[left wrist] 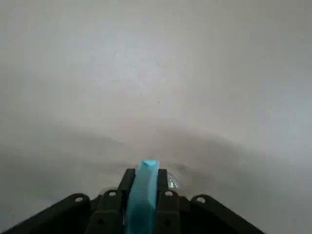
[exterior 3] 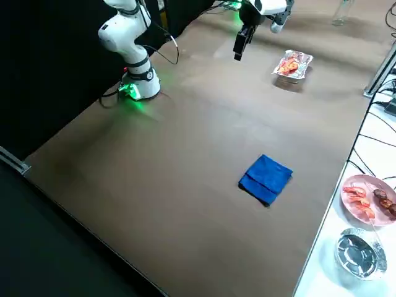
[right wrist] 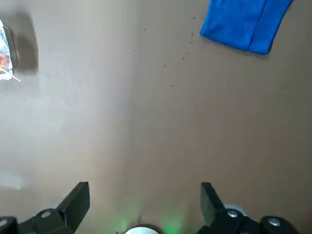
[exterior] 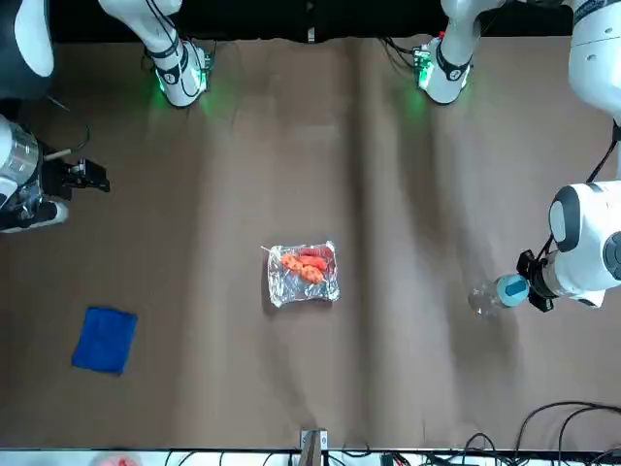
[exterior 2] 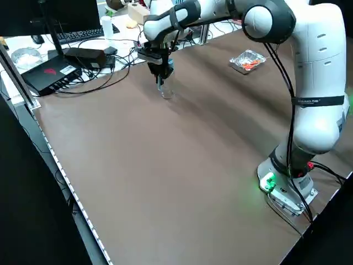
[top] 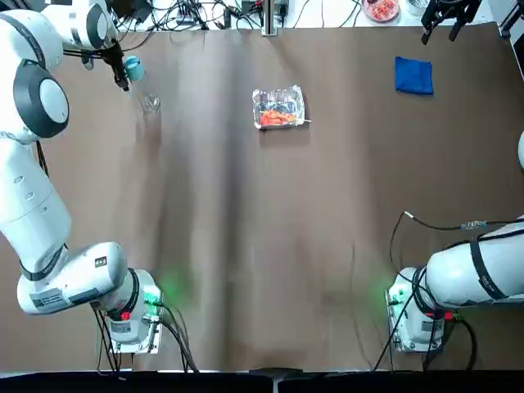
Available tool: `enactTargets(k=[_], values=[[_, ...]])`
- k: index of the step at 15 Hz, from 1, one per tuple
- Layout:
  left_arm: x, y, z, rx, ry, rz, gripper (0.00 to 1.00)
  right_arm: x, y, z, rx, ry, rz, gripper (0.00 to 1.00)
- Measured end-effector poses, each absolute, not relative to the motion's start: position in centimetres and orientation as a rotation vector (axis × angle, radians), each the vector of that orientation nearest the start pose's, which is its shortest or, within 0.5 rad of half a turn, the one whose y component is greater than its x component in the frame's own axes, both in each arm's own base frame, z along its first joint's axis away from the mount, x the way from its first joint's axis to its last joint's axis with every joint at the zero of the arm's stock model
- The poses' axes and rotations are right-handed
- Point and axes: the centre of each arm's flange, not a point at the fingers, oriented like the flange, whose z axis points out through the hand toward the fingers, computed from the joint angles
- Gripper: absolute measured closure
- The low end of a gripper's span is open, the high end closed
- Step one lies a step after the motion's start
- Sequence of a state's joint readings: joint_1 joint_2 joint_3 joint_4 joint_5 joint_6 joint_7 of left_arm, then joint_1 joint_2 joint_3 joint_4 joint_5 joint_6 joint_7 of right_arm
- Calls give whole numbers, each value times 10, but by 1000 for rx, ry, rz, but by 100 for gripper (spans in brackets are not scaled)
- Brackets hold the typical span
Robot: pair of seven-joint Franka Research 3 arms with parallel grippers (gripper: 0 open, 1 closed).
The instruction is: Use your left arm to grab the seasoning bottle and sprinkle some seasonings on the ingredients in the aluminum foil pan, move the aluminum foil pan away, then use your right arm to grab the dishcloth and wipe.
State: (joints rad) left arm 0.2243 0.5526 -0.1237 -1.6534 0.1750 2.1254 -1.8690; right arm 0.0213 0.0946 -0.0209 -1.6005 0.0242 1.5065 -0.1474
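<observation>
Tabletop [top: 246, 262] is big and mostly bare, so no clutter risk; the risk is in the grip.

Left arm [top: 33, 205] reaches to the far left corner. Left gripper [left wrist: 144, 195] has its fingers [left wrist: 113, 200] closed on the light-blue cap of the seasoning bottle [exterior: 490, 294], clear body hanging below the fingers, at or just off the tabletop.

Right arm [top: 471, 270] idle. Right gripper [right wrist: 145, 195] is held high with fingers [right wrist: 78, 200] wide apart, nothing between them. Dishcloth [top: 413, 75] lies flat ahead of them, untouched.

Aluminum foil pan [top: 279, 107] sits well away from the left fingers, toward table centre, ingredients [exterior: 307, 266] inside.

Failure modes, my read:
- Cap-only grip: bottle can pivot or slip out during the carry or the tilt.
- If the cap is loose, body drops and spills.
- Long traverse to the pan; early tilt sprinkles the tabletop.
- Foil pan is light, so a bump from the bottle shoves it.
</observation>
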Motion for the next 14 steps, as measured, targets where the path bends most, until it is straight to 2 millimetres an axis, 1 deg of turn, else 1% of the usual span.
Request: enactTargets(k=[3,5,6,8,10,11,12,14], values=[[669,83,287,1905,2631,25,77,570,4,552,-3084,-227,289,0],[670,80,293,1905,2619,35,77,570,4,552,-3084,-227,290,0],[671,78,300,1904,2608,48,77,570,4,552,-3084,-227,290,0],[673,69,324,1905,2577,87,77,570,4,552,-3083,-228,291,0],[671,52,350,1933,2553,108,77,569,4,552,-3083,-228,291,0],[669,39,363,1956,2539,112,77,569,4,552,-3083,-228,291,0],[667,24,376,1985,2521,115,77,569,4,552,-3083,-228,291,0],[661,-16,397,2039,2487,111,77,569,4,552,-3083,-228,291,0]])
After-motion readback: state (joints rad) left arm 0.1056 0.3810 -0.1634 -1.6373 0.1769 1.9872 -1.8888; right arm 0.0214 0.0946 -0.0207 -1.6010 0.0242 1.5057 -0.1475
